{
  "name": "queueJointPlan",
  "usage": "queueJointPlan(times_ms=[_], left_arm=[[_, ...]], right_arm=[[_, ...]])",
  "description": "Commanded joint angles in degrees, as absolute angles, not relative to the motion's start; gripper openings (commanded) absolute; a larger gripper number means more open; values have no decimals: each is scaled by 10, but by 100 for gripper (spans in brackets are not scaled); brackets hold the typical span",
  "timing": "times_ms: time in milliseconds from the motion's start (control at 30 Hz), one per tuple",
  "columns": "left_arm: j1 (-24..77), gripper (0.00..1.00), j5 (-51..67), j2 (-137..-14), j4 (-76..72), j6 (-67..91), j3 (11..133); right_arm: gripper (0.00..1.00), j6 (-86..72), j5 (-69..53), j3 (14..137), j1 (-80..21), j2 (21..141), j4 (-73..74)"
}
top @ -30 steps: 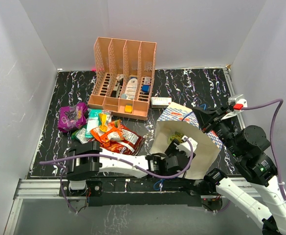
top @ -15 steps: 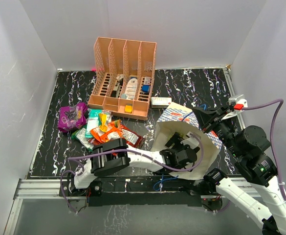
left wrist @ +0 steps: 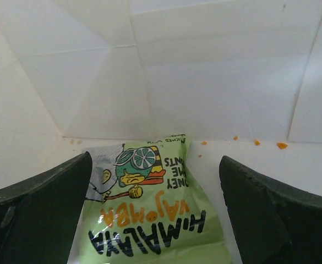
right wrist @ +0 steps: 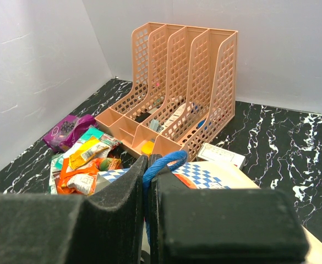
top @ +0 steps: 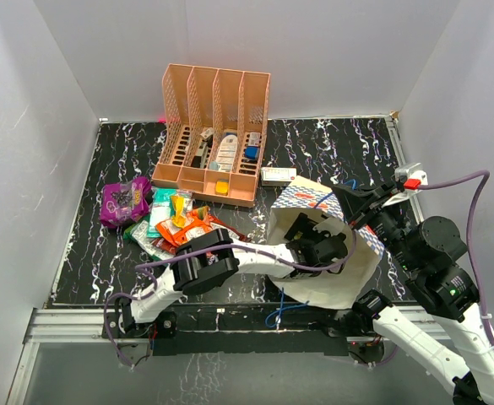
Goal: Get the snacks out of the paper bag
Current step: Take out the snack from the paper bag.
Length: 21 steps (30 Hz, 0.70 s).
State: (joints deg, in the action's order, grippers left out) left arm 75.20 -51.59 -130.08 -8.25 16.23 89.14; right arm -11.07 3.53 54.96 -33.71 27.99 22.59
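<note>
The blue-and-white checkered paper bag (top: 361,261) lies on its side at the front right, mouth facing the front. My right gripper (top: 345,200) is shut on the bag's blue handle (right wrist: 166,163) and holds the top edge up. My left gripper (top: 323,245) is inside the bag, open. In the left wrist view a green snack packet (left wrist: 149,220) lies on the cream bag floor between my open fingers (left wrist: 45,203), not gripped. A pile of snacks (top: 179,226) lies on the table left of the bag, with a purple packet (top: 124,201) further left.
An orange perforated file rack (top: 214,135) with small items stands at the back centre. A small white box (top: 278,175) lies between the rack and the bag. White walls enclose the black marbled table (top: 331,143).
My left arm has reached further back and lower into the bag's mouth. The right gripper and the bag have stayed in place.
</note>
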Motion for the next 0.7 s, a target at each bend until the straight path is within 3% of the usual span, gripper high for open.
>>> queueJointPlan(times_ms=[0, 133, 433, 667], left_arm=[[740, 97, -506, -1318, -2, 222, 934], [741, 88, -484, -1329, 12, 233, 939], [741, 52, -491, -1304, 20, 232, 925], [743, 40, -475, -1257, 42, 233, 913]], right_arm=[[7, -117, 43, 561, -339, 274, 213], [7, -118, 39, 563, -339, 276, 212], [7, -121, 39, 563, -339, 272, 213], [7, -121, 39, 564, -339, 272, 216]])
